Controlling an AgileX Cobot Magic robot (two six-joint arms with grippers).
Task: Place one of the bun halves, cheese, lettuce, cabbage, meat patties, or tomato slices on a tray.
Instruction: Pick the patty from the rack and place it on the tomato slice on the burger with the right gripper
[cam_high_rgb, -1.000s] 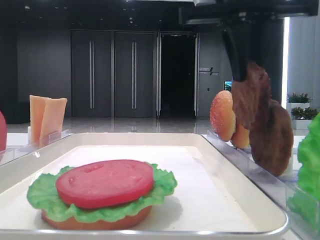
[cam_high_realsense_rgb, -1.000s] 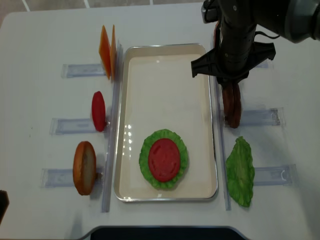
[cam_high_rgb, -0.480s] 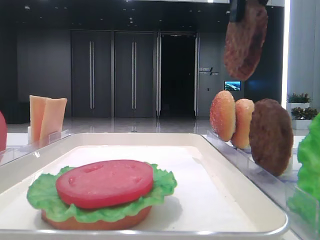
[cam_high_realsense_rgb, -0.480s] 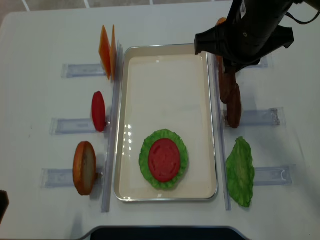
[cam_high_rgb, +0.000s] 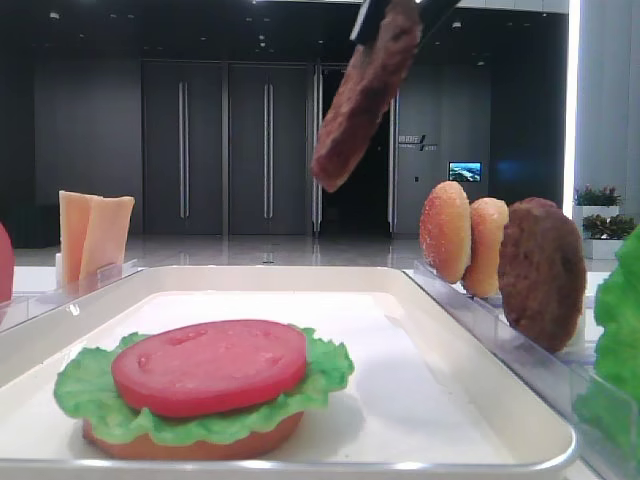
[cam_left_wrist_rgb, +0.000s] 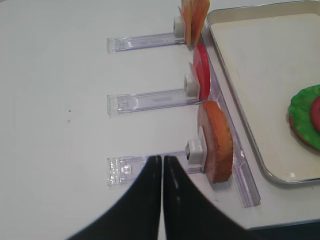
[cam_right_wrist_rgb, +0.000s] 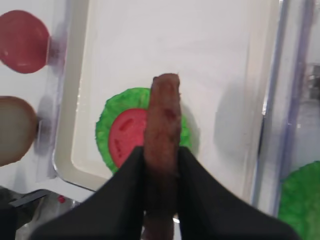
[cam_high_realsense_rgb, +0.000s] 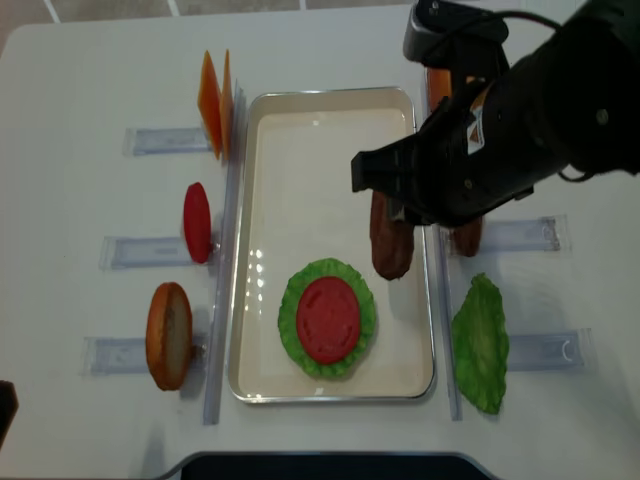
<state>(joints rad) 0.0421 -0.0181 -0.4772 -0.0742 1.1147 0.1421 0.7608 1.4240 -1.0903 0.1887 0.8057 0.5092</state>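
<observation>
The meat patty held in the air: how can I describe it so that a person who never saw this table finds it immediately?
Find the large white tray in the middle of the table. Above its right side the right gripper pinches a dark-brown rough disc, the held meat patty, hanging on edge. The other patty stands in a clear holder right of the tray.

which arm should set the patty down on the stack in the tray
The right. Its gripper is shut on a meat patty, held on edge above the tray, close to the tomato slice on the lettuce. The left gripper is shut, empty, outside the tray by a bun half.
</observation>
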